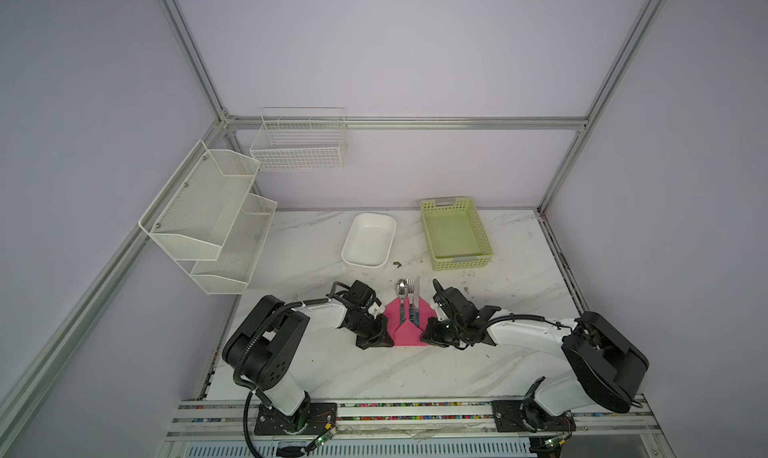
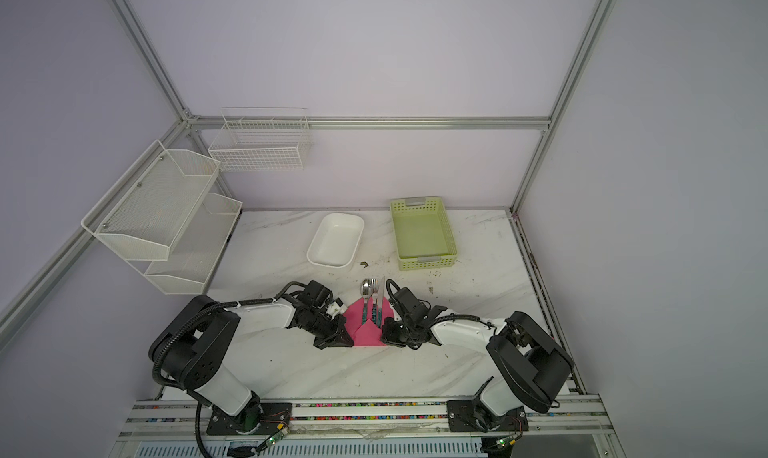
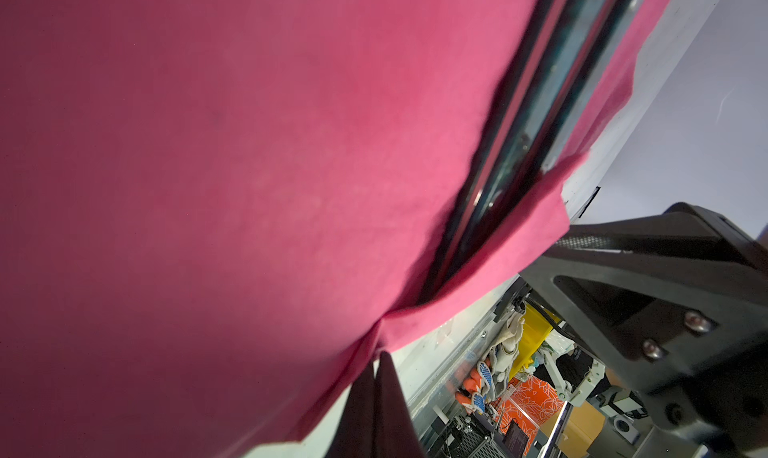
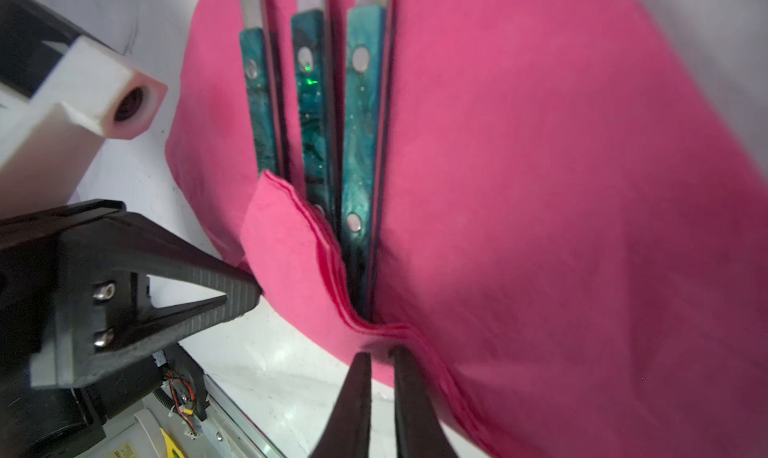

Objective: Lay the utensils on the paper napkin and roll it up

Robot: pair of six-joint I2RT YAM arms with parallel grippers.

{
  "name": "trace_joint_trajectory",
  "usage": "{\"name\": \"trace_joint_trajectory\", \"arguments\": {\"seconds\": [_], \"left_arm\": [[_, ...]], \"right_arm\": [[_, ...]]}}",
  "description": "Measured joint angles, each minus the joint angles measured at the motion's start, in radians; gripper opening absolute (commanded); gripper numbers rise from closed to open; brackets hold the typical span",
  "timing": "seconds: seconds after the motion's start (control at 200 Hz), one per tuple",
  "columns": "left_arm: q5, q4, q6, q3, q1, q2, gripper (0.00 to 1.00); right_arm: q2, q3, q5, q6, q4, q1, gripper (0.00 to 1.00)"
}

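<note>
Our left gripper [image 3: 380, 358] pinches a near flap of the paper napkin [image 1: 409, 335] and the right gripper is part open at its near edge, the utensils [image 1: 410, 290] lying near-to-far between them.

Found the gap between left gripper [image 1: 387, 339] and right gripper [image 1: 427, 335] filled by paper napkin [image 1: 405, 334] and utensils [image 1: 409, 290]. Saw bare tabletop [image 1: 407, 373] behind both, white dish [image 1: 362, 263] and green basket [image 1: 459, 263] well ahead.

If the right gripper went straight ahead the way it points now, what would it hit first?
The paper napkin fold just in front of the right gripper, then probably the nearest teal handle right behind it.
</note>
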Motion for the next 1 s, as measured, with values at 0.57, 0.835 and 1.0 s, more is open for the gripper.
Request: {"name": "trace_joint_trajectory", "arguments": {"seconds": [0.57,0.835,1.0], "left_arm": [[-0.05,-0.059,-0.017,0.003,-0.006,-0.06,0.1],[-0.067,-0.087,-0.034,0.082,-0.076,-0.06,0.1],[-0.074,-0.079,-0.034,0.165,-0.119,-0.013,0.09]], "right_arm": [[0.016,-0.013,-0.005,-0.013,0.012,-0.012,0.15],[0.016,-0.013,-0.005,-0.02,0.011,-0.012,0.14],[0.018,-0.013,-0.008,-0.02,0.012,-0.012,0.13]]}}
